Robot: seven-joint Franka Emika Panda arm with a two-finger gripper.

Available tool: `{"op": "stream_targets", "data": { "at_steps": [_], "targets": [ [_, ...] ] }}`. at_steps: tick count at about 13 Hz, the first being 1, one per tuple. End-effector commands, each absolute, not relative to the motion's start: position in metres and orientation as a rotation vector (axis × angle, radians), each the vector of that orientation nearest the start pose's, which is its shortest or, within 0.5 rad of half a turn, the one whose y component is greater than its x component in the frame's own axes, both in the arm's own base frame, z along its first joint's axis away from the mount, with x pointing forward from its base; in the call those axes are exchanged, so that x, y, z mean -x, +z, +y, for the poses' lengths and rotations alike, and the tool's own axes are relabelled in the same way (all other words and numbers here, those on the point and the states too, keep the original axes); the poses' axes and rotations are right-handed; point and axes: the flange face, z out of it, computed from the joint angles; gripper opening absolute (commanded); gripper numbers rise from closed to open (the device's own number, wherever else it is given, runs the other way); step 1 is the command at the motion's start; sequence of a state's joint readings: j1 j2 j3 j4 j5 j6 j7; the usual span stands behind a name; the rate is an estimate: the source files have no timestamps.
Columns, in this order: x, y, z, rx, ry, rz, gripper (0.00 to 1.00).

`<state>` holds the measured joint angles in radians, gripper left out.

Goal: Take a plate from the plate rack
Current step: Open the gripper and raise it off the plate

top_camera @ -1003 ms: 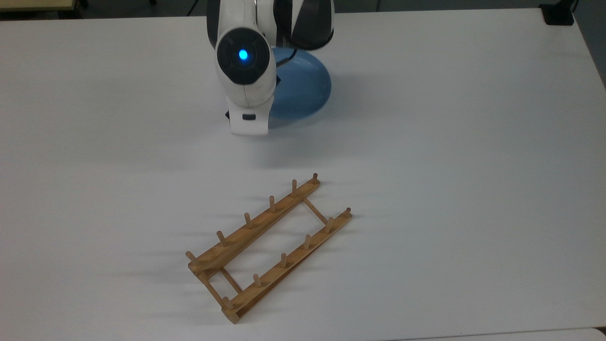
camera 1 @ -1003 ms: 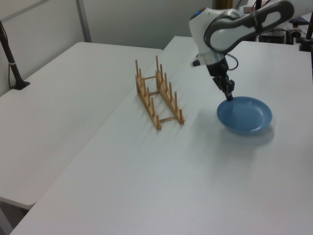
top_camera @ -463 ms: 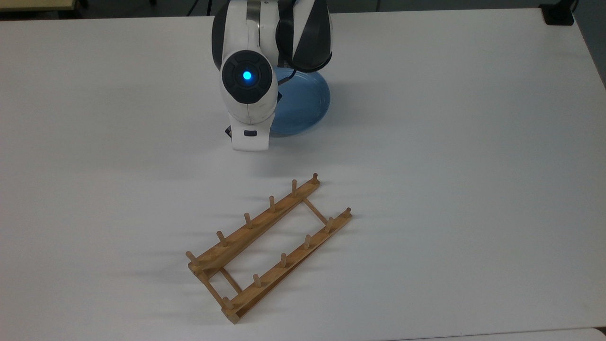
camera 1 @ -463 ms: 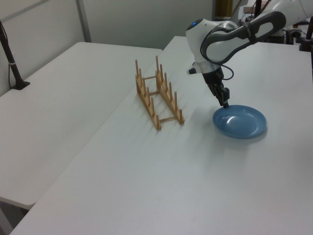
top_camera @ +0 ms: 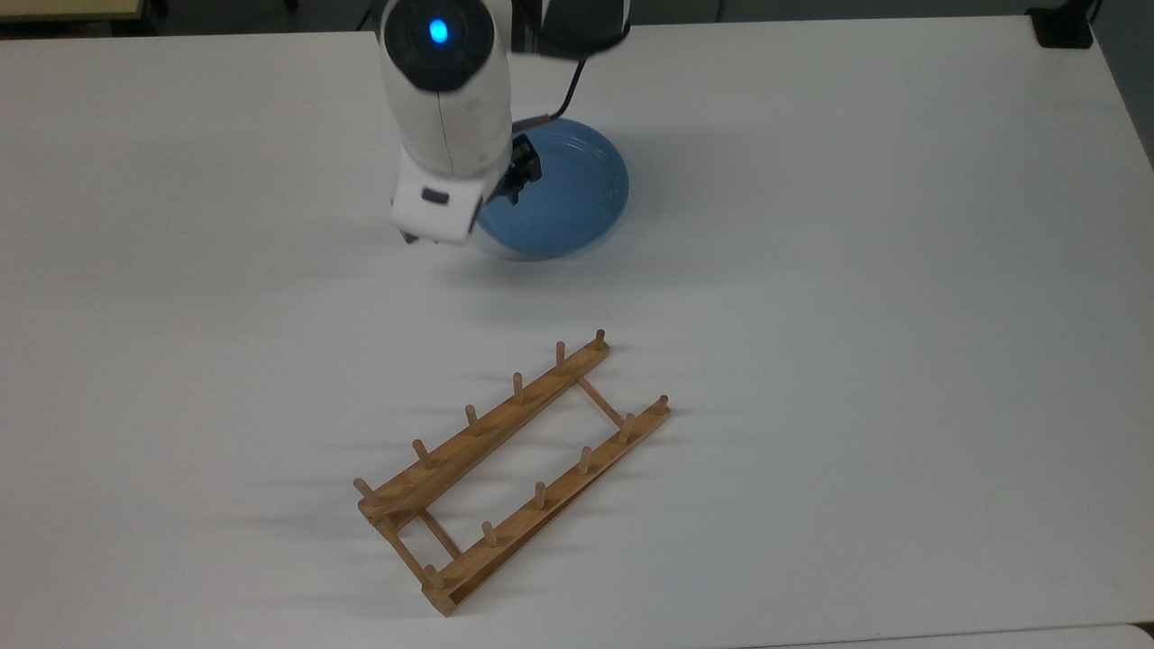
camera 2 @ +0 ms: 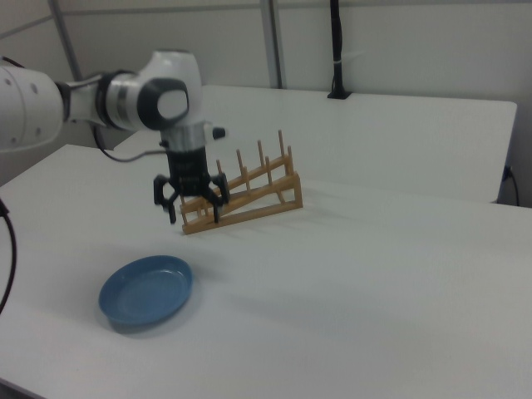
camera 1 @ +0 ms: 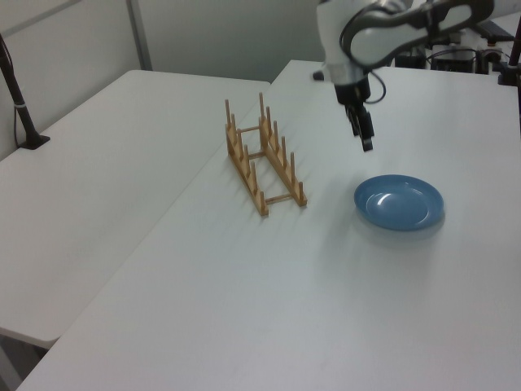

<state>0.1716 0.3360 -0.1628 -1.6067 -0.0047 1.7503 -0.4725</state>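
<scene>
In the top view, the light-blue round shallow plate (top_camera: 563, 194) lies flat on the white table (top_camera: 856, 315), well apart from the light-brown wooden pegged plate rack (top_camera: 509, 469). In the left view, the black two-finger gripper (camera 1: 365, 140) hangs above the plate. In the right view, its fingers (camera 2: 172, 205) are spread apart, empty.

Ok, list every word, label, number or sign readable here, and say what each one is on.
None can be read. The plate, the rack and the table are plain. The arm bears a blue light and a small dark patch near its wrist, with no legible text.
</scene>
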Motion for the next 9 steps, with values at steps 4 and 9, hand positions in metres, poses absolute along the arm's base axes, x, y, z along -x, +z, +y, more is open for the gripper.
{"op": "stream_targets", "data": {
  "at_steps": [4,9],
  "targets": [
    [-0.583,0.567,0.003,3.184,0.025,0.017,1.00],
    [-0.569,0.587,-0.020,3.193,0.014,0.089,1.00]
  ]
}}
